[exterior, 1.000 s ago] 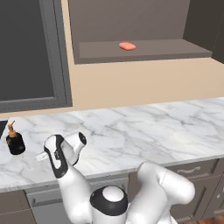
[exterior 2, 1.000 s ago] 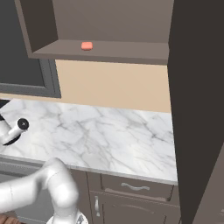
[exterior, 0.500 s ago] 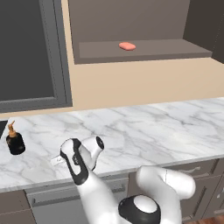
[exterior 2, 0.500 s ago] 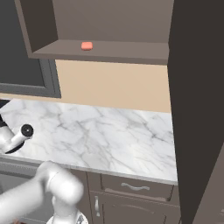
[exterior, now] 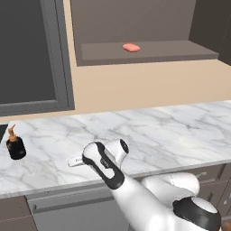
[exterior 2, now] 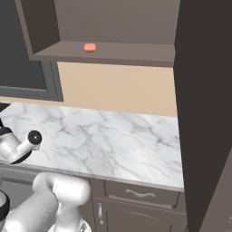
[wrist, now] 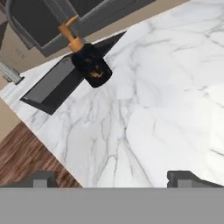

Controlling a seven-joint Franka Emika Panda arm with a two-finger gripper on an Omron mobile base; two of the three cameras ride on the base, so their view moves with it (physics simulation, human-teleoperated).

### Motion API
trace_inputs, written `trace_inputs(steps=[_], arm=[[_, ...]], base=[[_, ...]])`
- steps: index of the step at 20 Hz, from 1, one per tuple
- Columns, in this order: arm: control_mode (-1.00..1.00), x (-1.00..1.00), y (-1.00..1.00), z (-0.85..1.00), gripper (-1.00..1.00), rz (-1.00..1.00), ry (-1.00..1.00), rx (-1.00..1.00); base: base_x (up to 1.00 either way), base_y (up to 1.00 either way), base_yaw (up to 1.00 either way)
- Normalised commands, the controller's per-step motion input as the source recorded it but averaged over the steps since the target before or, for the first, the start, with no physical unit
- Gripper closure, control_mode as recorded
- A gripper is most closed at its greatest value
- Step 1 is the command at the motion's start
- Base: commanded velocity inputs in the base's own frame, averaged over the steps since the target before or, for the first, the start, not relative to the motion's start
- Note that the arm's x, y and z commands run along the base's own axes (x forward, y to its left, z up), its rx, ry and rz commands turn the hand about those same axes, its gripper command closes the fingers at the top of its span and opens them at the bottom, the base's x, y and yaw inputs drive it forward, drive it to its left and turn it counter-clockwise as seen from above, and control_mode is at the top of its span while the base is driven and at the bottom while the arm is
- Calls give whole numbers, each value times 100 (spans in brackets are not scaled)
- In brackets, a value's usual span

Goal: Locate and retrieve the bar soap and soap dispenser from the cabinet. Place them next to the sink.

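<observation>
We see the marble counter [exterior: 171, 131] bare across its middle and right — wide room to pass. Only obstacle on it: soap dispenser [exterior: 16, 145], upright at far left, near the sink [wrist: 57, 83] edge. Cabinet [exterior 2: 199, 90] shelf front is open, w/ bar soap [exterior: 131, 47] alone on it. Dark side panel at right walls off that flank in the right base view.
</observation>
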Motion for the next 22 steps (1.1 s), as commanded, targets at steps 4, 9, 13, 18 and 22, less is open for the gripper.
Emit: trace_inputs(steps=[4,9,13,18,22], arm=[[-100,-2,-49,49,-100,-25,34,8],[-100,7,-30,36,-100,-24,24,-13],[-100,5,-20,38,-100,-19,1,-31],[-100,-2,-34,38,-100,-22,1,-29],[-100,6,-57,54,-100,-5,17,-24]], base=[[0,0,0],[0,0,0],[0,0,0],[0,0,0],[0,0,0]])
